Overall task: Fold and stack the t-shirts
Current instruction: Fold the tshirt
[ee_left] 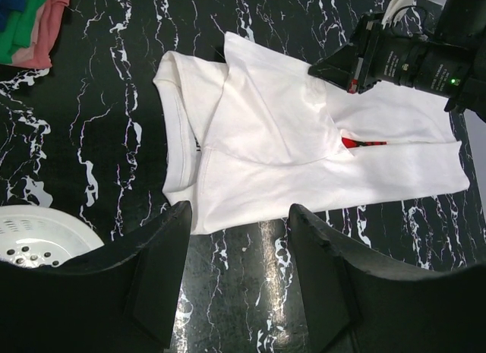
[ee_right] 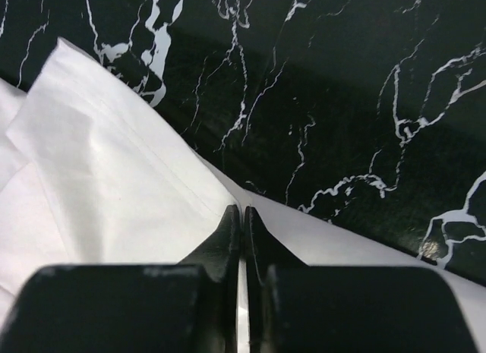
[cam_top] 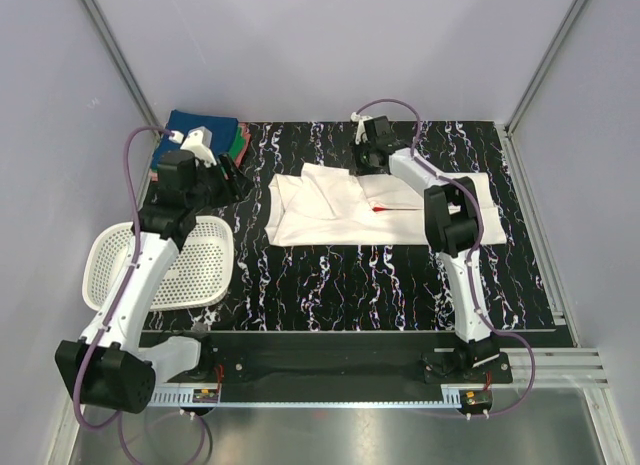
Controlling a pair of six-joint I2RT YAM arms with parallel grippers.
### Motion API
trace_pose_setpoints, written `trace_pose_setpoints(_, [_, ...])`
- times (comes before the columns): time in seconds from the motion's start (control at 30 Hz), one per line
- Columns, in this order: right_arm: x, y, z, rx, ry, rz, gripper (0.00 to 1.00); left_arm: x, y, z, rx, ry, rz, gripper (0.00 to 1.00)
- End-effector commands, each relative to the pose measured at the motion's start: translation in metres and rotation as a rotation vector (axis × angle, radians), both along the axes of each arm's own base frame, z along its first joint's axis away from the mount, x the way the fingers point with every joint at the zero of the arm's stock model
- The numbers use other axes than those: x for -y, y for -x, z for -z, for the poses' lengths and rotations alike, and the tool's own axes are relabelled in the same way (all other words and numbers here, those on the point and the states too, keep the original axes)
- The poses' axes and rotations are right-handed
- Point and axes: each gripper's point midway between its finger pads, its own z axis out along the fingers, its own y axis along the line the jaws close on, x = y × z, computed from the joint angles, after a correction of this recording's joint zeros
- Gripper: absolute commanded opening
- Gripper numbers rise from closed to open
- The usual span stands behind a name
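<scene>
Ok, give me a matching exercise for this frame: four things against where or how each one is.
Things:
1 white t-shirt
2 folded t-shirts
3 basket
4 right hand

Places or states:
A far left corner of the table
B shut on cloth
C half folded, mid-table
D near left, overhanging the table edge

Pairs: 1-C, 2-A, 3-D, 4-B.
</scene>
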Motion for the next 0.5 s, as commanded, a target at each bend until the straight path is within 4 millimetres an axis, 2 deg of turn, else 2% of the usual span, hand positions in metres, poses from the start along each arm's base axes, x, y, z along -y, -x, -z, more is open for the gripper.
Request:
trace_pose_setpoints(0.0, [0.0,-0.022,-0.023,0.061,-0.046,0.012,0.0,0.009,-0.009,-0.013,0.058,0.043,0.03,0.59])
trace_pose_setpoints(0.2, [0.016,-0.03,-0.014,0.034,-0.057,0.071,0.0,0.014,-0.012,-0.015,0.06,0.057,0.044,0.59])
trace_pose_setpoints(0.33, [0.018,-0.031,-0.012,0.026,-0.066,0.08,0.01,0.015,-0.013,-0.015,0.064,0.05,0.045,0.6])
trace_pose_setpoints(0.47, [0.017,-0.031,-0.012,0.009,-0.073,0.075,0.09,0.02,-0.014,-0.015,0.059,0.05,0.059,0.6])
